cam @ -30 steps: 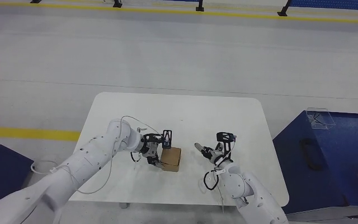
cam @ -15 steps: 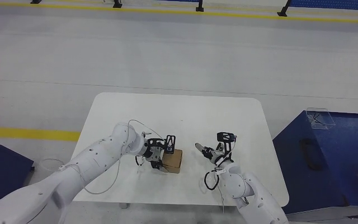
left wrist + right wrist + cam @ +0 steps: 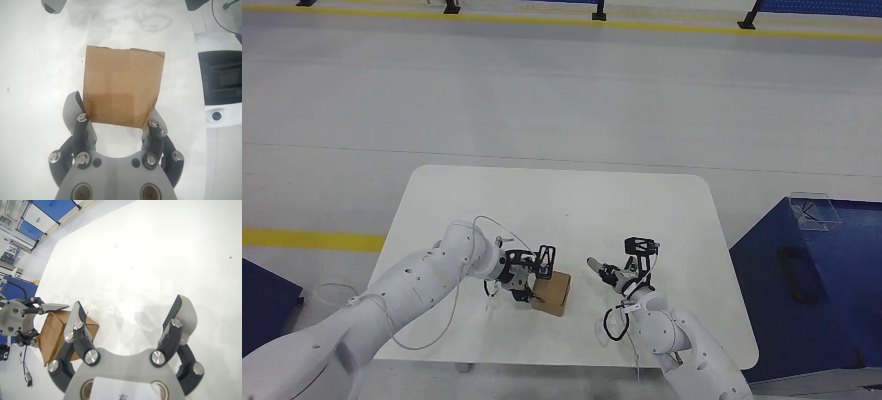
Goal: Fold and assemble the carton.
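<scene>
A small brown carton (image 3: pixel 554 291) lies on the white table (image 3: pixel 572 200) near its front edge. In the left wrist view the carton (image 3: pixel 122 83) is a flattish cardboard piece with its near end between my fingers. My left gripper (image 3: pixel 534 272) (image 3: pixel 115 103) is shut on that end, one finger (image 3: pixel 74 103) on each side. The right wrist view shows the carton (image 3: pixel 51 336) with a split seam and the left gripper (image 3: pixel 36 323) clamped on its far end. My right gripper (image 3: pixel 604 268) (image 3: pixel 128 300) hangs open, holding nothing, a short way to the right of the carton.
A blue cabinet (image 3: pixel 812 280) stands off the table's right side with a clear holder (image 3: pixel 814 210) on top. A thin cable (image 3: pixel 477 225) loops from the left arm over the table. The back half of the table has free room.
My left gripper has slid the carton a little to the right and toward the front edge, turning it slightly. My right gripper has edged slightly left.
</scene>
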You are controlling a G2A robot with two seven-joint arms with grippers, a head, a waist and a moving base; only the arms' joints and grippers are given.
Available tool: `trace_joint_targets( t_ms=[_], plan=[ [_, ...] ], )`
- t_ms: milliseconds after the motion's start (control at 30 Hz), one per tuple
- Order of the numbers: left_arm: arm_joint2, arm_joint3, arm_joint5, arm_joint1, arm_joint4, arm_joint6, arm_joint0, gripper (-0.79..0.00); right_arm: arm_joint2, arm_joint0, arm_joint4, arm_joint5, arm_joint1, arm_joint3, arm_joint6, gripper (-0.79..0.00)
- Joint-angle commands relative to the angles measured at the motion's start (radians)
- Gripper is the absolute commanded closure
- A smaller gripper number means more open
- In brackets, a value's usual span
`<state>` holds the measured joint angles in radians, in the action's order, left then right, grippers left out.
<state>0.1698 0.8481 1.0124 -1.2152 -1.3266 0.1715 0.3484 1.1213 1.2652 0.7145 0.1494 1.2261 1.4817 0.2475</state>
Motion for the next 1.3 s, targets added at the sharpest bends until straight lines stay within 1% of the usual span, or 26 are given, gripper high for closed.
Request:
trace_joint_targets(
  t_ms=[0, 167, 233, 300, 400, 533, 600, 633, 1033, 1067, 1267],
  plan=[
    [0.0, 0.013, 0.0, 0.007, -0.022, 0.009, -0.005, 0.0, 0.0, 0.0, 0.0, 0.0, 0.0, 0.0, 0.0, -0.785],
    [0.0, 0.013, 0.0, 0.007, -0.022, 0.009, -0.005, 0.0, 0.0, 0.0, 0.0, 0.0, 0.0, 0.0, 0.0, -0.785],
    [0.0, 0.036, 0.0, 0.008, -0.012, 0.006, 0.026, 0.0, 0.003, 0.004, 0.0, 0.002, 0.0, 0.001, -0.013, -0.785],
    [0.0, 0.051, 0.0, 0.016, 0.012, 0.033, 0.029, 0.0, 0.012, 0.009, -0.019, -0.003, 0.002, 0.006, -0.031, -0.785],
    [0.0, 0.076, 0.0, 0.038, 0.033, 0.119, 0.03, 0.0, 0.033, 0.004, -0.053, -0.011, 0.003, 0.009, -0.016, -0.785],
    [0.0, 0.13, 0.0, 0.073, 0.043, 0.207, 0.032, 0.0, 0.055, 0.007, -0.077, -0.026, 0.002, 0.019, 0.001, -0.785],
    [0.0, 0.144, 0.0, 0.089, 0.07, 0.215, 0.036, 0.0, 0.069, 0.008, -0.1, -0.03, 0.002, 0.022, 0.016, -0.785],
    [0.0, 0.149, 0.0, 0.096, 0.096, 0.196, 0.039, 0.0, 0.075, 0.007, -0.109, -0.031, 0.002, 0.023, 0.025, -0.785],
    [0.0, 0.149, 0.0, 0.098, 0.107, 0.185, 0.041, 0.0, 0.077, 0.007, -0.113, -0.031, 0.002, 0.023, 0.028, -0.785],
    [0.0, 0.149, 0.0, 0.098, 0.107, 0.185, 0.041, 0.0, 0.088, 0.001, -0.152, -0.004, 0.002, 0.0, 0.078, -0.785],
    [0.0, 0.152, -0.002, 0.098, 0.103, 0.178, 0.046, 0.0, 0.088, 0.001, -0.152, -0.004, 0.002, 0.0, 0.078, -0.785]
  ],
)
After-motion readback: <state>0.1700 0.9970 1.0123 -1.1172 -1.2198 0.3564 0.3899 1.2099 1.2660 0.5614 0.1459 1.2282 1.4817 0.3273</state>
